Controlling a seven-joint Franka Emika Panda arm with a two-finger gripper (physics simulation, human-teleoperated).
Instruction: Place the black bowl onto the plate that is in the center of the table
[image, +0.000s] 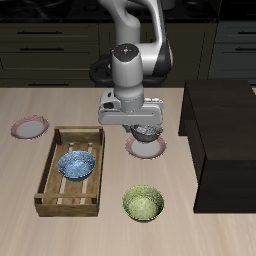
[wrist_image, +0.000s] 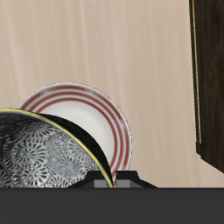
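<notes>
My gripper (image: 141, 124) is shut on the rim of the black bowl (image: 149, 132) and holds it just above the pink-rimmed plate (image: 143, 151) in the middle of the table (image: 200, 230). In the wrist view the bowl's silvery patterned inside (wrist_image: 39, 157) fills the near field. It overlaps part of the plate (wrist_image: 98, 112), which lies below it. I cannot tell whether the bowl touches the plate. My arm hides only the top of the bowl in the exterior view.
A second pink-rimmed plate (image: 28, 128) lies far off to the side. A wooden tray (image: 48, 185) holds a blue bowl (image: 77, 165). A yellow-green bowl (image: 143, 203) sits nearer the front edge. A dark cabinet (image: 225, 140) (wrist_image: 210, 79) stands close beside the plate.
</notes>
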